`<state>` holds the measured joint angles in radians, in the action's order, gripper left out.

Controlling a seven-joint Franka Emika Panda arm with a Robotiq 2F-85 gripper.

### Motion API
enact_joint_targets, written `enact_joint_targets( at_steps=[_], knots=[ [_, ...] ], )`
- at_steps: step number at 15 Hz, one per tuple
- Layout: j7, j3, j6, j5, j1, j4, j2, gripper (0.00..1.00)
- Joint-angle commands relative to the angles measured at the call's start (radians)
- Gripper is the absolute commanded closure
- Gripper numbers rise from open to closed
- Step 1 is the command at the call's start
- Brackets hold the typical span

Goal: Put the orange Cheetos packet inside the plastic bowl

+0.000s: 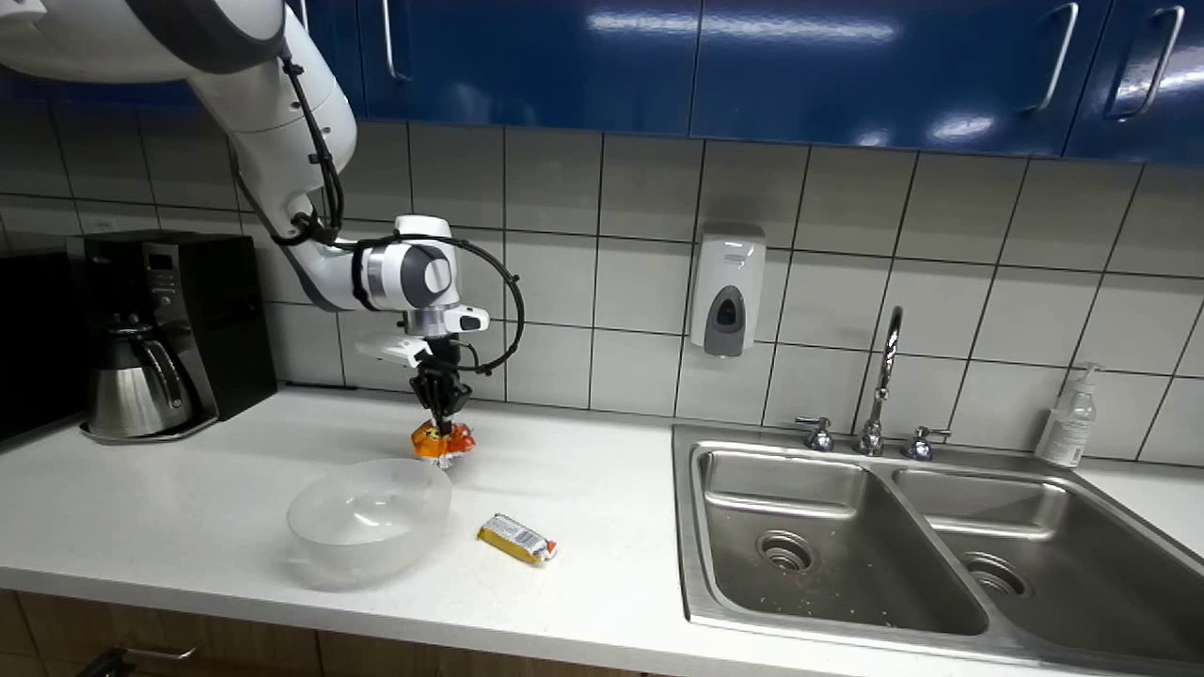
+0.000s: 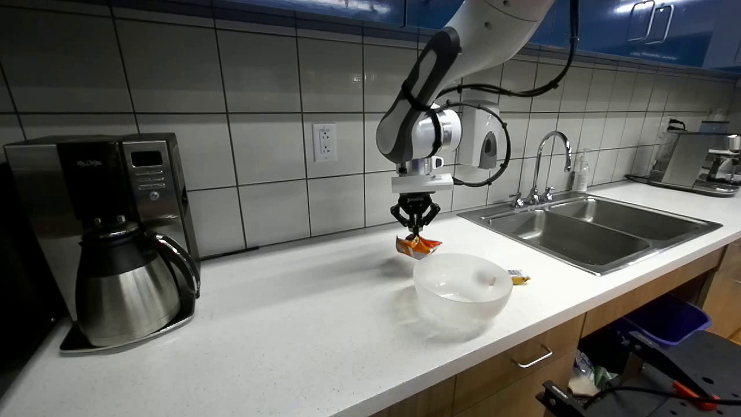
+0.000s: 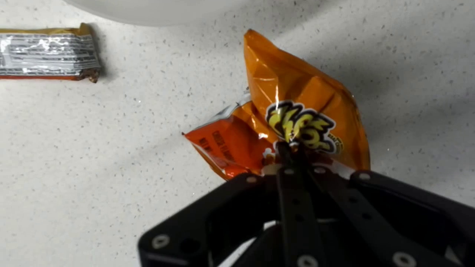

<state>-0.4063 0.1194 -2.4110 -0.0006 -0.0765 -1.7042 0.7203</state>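
Observation:
The orange Cheetos packet shows in both exterior views (image 1: 426, 442) (image 2: 415, 248) and in the wrist view (image 3: 315, 92). My gripper (image 1: 444, 428) (image 2: 413, 235) (image 3: 292, 148) points down and is shut on the middle of the packet, which is pinched and folded upward on both sides. The packet appears to hang a little above the counter. The translucent plastic bowl (image 1: 362, 559) (image 2: 463, 313) stands upright, close beside the packet, on the counter's front-edge side. Only the bowl's edge shows at the top of the wrist view (image 3: 159, 13). No packet is in it.
A small yellow-white packet (image 1: 517, 539) (image 2: 518, 278) (image 3: 44, 53) lies near the bowl on the sink side. A double sink (image 1: 691, 527) (image 2: 579, 263) and a coffee maker (image 1: 212, 320) (image 2: 156, 168) stand on opposite sides. The tiled wall (image 1: 555, 282) is behind the gripper.

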Motion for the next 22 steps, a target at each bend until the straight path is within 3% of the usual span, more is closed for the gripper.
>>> enact_joint_targets(
  at_steps=[1,8,17,22],
  knots=[
    [0.016,0.003,0.010,0.005,0.006,-0.068,-0.090,1.00],
    [0.052,-0.004,0.003,-0.002,0.013,-0.217,-0.225,1.00],
    [0.135,-0.010,-0.027,-0.046,0.011,-0.517,-0.464,1.00],
    [0.124,-0.031,-0.014,-0.086,0.005,-0.622,-0.504,1.00]
  ],
)
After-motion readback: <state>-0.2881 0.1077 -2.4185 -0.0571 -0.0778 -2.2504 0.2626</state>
